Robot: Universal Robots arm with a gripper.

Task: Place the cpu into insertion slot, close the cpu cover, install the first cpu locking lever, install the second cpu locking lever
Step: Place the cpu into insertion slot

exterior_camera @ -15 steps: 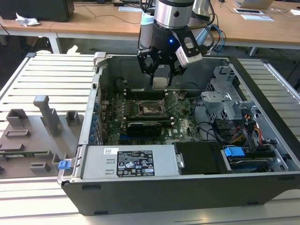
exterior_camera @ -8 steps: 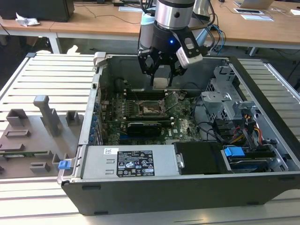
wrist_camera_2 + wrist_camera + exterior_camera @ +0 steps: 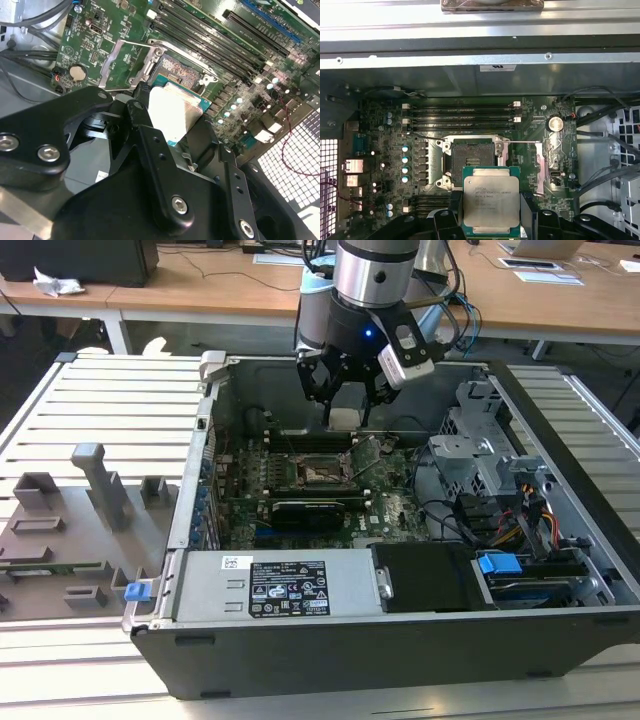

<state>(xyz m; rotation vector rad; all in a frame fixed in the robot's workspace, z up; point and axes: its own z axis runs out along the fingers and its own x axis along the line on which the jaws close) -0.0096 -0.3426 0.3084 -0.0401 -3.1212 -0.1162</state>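
The claw (image 3: pixel 345 405) hangs inside an open computer case (image 3: pixel 300 650) that lies on a slatted metal desk (image 3: pixel 100 410). Its black fingers (image 3: pixel 145 130) are closed part-way on the cpu (image 3: pixel 491 200), pinching the flat chip by two opposite edges. The dull silver top faces the camera in the first wrist view, with the green rim showing around it.

The chip is held in the air above the green circuit board (image 3: pixel 385 150), not seated. In the first wrist view it sits just beside the insertion slot (image 3: pixel 470 160) and overlaps the slot's near edge. The slot itself is bare, its dark square of contacts open to view (plain in both wrist views).

The cpu cover (image 3: pixel 120 62) is swung up and open. It stands tilted on the side of the slot toward the round coin battery (image 3: pixel 76 73).

On the exterior view's left, grey plastic holders (image 3: pixel 90 490) stand on the desk beside the case, well apart from the claw.
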